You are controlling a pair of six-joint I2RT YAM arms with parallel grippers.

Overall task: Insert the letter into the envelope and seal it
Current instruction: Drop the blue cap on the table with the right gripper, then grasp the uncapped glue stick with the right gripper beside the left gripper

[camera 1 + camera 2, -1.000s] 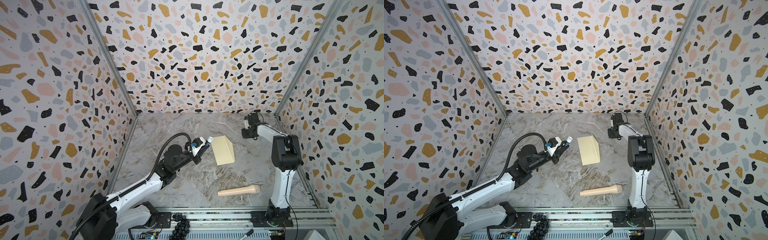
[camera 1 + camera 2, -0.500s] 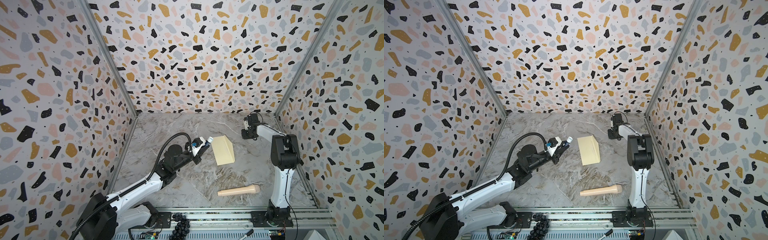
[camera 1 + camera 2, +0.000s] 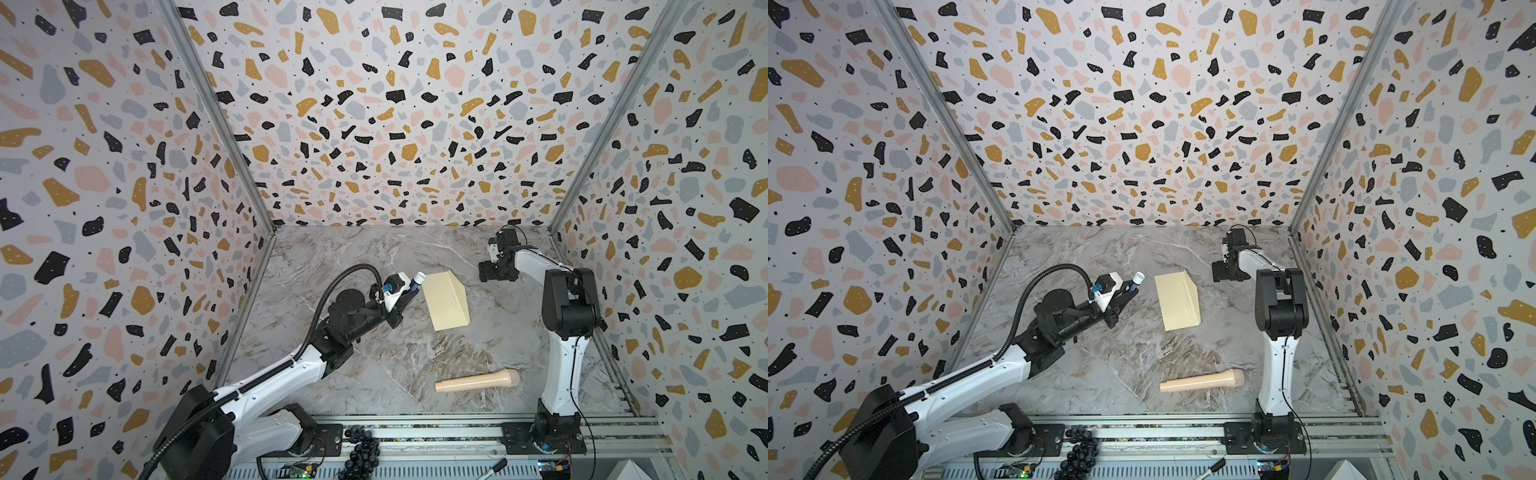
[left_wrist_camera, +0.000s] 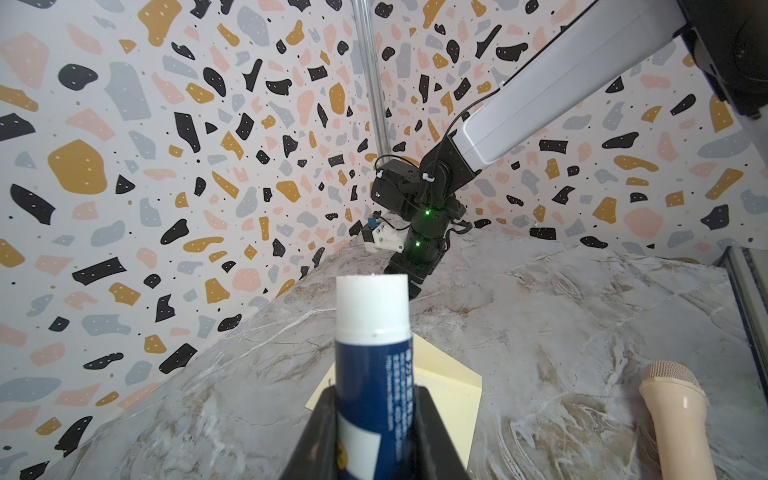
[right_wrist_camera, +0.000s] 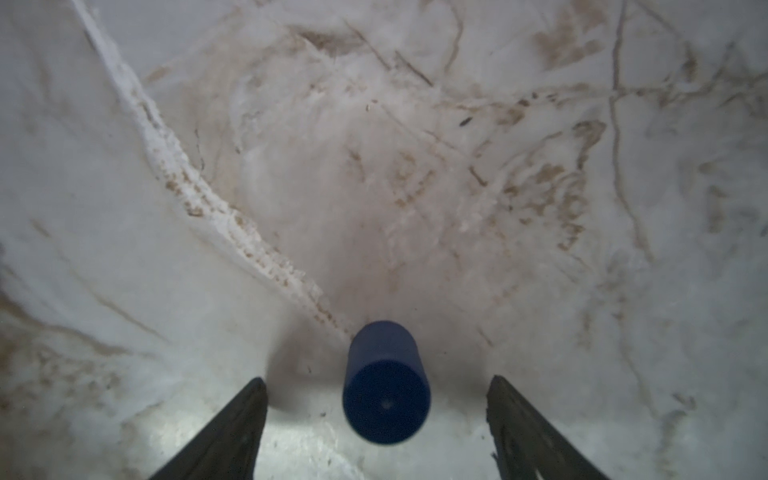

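Left gripper (image 3: 406, 291): over the left-middle of the table (image 3: 353, 257), pointing right; jaws narrow, clamped on the glue stick.
Glue stick (image 4: 372, 353): dark blue body with a white, uncapped top that sticks out past the jaws; in both top views the tip is just beside the envelope's far left corner.
Envelope (image 3: 446, 301): pale yellow, lying flat at the middle of the table with its long sides running near to far; a fold line runs along its right side; no gripper touches it.
Microphone-shaped thing (image 3: 478, 381): beige, lying on its side at the near right, well apart from the envelope.
Right gripper (image 3: 492, 276): far right of the table, pointing down, low over the surface; jaws spread wide, holding nothing.
Blue cap (image 5: 385, 399): stands upright on the table between the right jaws, touching neither one.
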